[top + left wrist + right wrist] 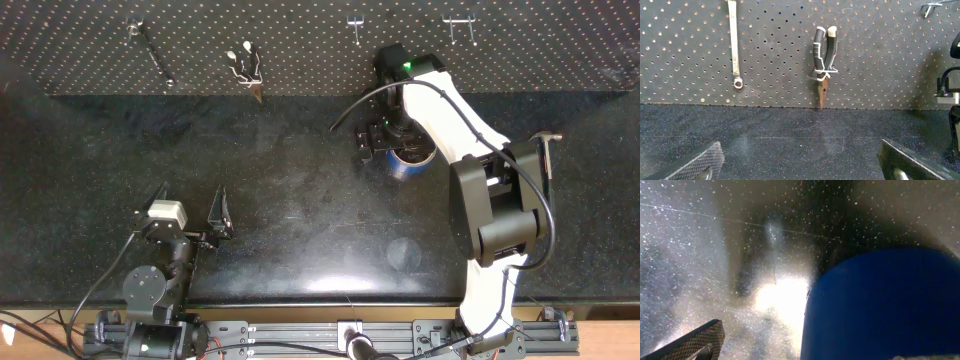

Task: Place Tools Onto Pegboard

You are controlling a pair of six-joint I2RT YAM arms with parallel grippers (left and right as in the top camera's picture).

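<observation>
A silver wrench [152,52] [733,45] and black-and-white pliers [246,68] [824,60] hang on the pegboard [300,45]. A blue round object [410,163] [880,305], perhaps a tape roll, stands on the black table just in front of the board. My right gripper [385,140] [800,345] is low over it and open; one finger [697,342] stands clear of the blue wall, and the other is hidden behind it. A hammer [547,145] lies at the right, partly hidden by the right arm. My left gripper [190,207] [800,167] is open with nothing in it, near the front left.
Two bare hooks [355,30] [460,28] stick out of the pegboard's right half, above the right gripper. The black tabletop [300,200] lies open between the two arms. The right arm's cable loops out to the left of its wrist.
</observation>
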